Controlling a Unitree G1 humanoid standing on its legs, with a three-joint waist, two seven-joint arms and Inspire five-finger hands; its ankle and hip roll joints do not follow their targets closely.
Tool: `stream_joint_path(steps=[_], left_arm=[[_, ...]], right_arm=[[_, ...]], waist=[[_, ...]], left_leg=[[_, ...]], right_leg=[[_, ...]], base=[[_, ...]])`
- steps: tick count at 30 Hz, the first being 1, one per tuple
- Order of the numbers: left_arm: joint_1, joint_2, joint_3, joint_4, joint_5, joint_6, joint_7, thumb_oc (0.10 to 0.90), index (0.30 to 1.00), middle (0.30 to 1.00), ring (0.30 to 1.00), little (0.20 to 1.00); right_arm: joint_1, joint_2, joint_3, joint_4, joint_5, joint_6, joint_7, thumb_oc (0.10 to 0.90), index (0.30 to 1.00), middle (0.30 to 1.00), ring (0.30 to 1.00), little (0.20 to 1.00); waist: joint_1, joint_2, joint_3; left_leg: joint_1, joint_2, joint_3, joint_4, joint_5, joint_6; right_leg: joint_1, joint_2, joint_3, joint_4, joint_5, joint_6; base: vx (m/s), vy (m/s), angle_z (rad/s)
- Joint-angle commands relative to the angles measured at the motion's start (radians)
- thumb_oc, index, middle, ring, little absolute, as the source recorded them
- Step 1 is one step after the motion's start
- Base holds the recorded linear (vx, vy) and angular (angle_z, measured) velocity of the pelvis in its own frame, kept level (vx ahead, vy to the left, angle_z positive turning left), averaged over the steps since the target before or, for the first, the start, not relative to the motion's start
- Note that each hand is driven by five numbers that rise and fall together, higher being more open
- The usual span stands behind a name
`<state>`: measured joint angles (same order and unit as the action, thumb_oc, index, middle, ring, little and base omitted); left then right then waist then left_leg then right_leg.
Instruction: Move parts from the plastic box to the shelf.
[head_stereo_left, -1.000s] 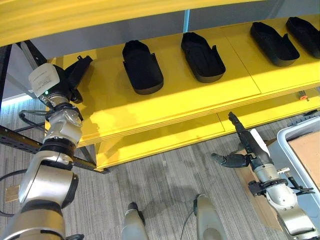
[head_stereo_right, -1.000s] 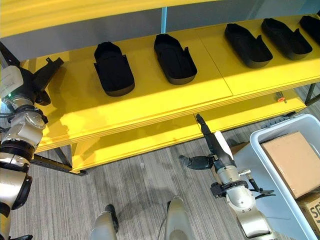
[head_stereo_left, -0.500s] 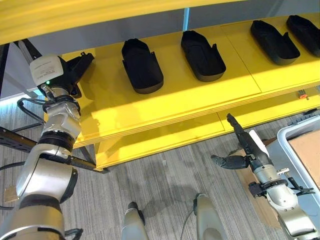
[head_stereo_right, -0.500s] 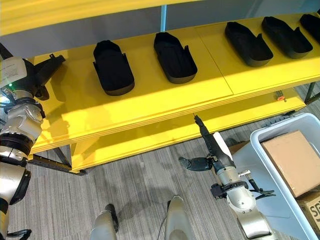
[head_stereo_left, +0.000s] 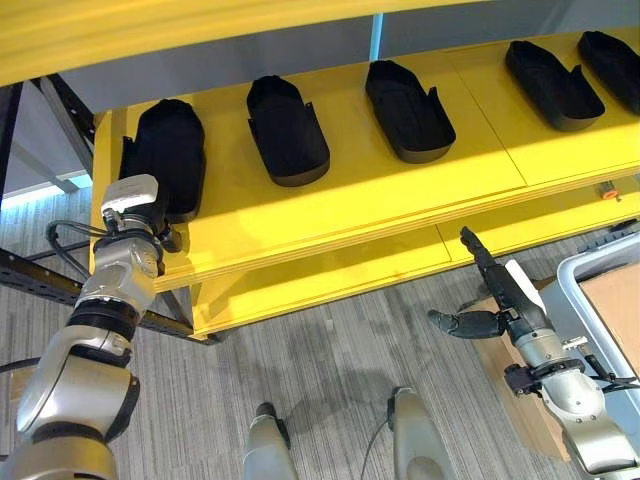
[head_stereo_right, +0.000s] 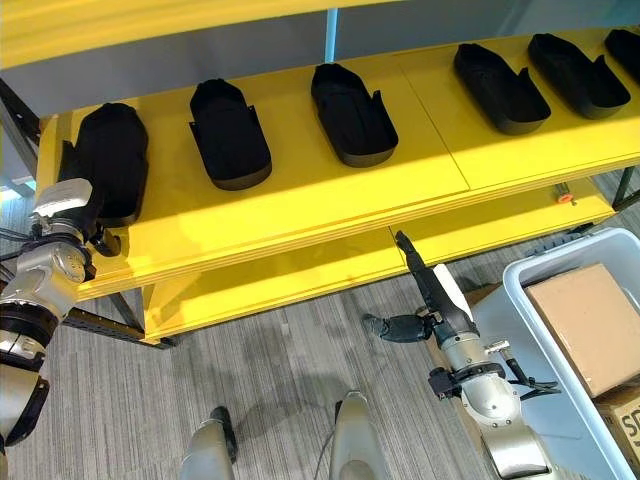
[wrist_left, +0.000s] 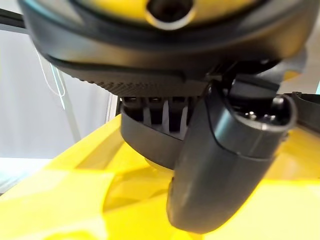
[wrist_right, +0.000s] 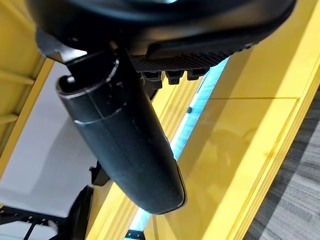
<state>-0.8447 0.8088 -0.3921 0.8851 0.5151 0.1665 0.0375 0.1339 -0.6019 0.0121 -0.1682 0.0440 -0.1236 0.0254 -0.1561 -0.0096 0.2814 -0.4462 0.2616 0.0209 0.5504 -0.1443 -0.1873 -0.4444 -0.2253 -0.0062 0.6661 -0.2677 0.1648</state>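
Placing step: left hand (head_stereo_left: 135, 205) at part (head_stereo_left: 168, 155) on shelf (head_stereo_left: 400, 190), grip unclear. Right hand (head_stereo_left: 490, 300) fingers straight, empty. Next: withdraw, fetch from plastic box (head_stereo_right: 520, 290).

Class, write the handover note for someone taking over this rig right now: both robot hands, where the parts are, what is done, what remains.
Left robot hand: at the shelf's left end, against the leftmost black part, which lies on the shelf; finger state cannot be told.
Right robot hand: open, empty, low between the shelf and the grey plastic box.
Done: six black parts sit in a row on the shelf.
Left: confirm the release, then fetch more parts. A cardboard box lies in the plastic box.
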Motion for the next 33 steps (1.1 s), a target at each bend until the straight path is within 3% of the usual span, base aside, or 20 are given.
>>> stream_joint_path(steps=[1, 11, 19, 33], left_arm=[[-0.046, 0.102, 0.006, -0.035, -0.011, -0.017, -0.011, 0.900, 1.000, 1.000, 1.000, 1.000], [-0.109, 0.003, -0.051, 0.079, -0.041, -0.030, -0.031, 0.900, 1.000, 1.000, 1.000, 1.000], [-0.247, -0.061, -0.116, 0.200, -0.080, -0.034, -0.050, 0.900, 1.000, 1.000, 1.000, 1.000], [-0.226, -0.051, -0.100, 0.073, -0.178, -0.068, -0.040, 0.900, 1.000, 1.000, 1.000, 1.000]], right_arm=[[-0.051, 0.008, -0.089, -0.121, 0.047, -0.075, -0.004, 0.900, 1.000, 1.000, 1.000, 1.000], [-0.051, 0.004, -0.070, -0.116, 0.054, -0.081, 0.002, 0.900, 1.000, 1.000, 1.000, 1.000], [-0.052, -0.007, -0.045, -0.116, 0.067, -0.077, 0.012, 0.900, 1.000, 1.000, 1.000, 1.000], [-0.052, 0.016, -0.045, -0.104, 0.073, -0.080, 0.009, 0.900, 1.000, 1.000, 1.000, 1.000]], waist=[[-0.002, -0.008, -0.056], [-0.019, -0.007, -0.055], [-0.036, -0.006, -0.064], [-0.027, -0.004, -0.069]], left_leg=[[0.048, -0.014, 0.004, 0.018, -0.064, 0.073], [0.038, -0.006, 0.005, 0.026, -0.061, 0.072], [0.038, -0.001, 0.010, 0.022, -0.057, 0.069], [0.047, -0.002, 0.008, 0.008, -0.051, 0.065]], right_leg=[[0.038, 0.009, -0.007, -0.044, 0.036, -0.034], [0.017, 0.013, -0.001, -0.035, 0.041, -0.035], [0.010, 0.019, 0.006, -0.034, 0.045, -0.033], [0.026, 0.017, 0.003, -0.043, 0.046, -0.033]], base=[[0.00, 0.000, 0.00], [0.00, 0.000, 0.00], [0.00, -0.001, 0.00], [0.00, 0.000, 0.00]])
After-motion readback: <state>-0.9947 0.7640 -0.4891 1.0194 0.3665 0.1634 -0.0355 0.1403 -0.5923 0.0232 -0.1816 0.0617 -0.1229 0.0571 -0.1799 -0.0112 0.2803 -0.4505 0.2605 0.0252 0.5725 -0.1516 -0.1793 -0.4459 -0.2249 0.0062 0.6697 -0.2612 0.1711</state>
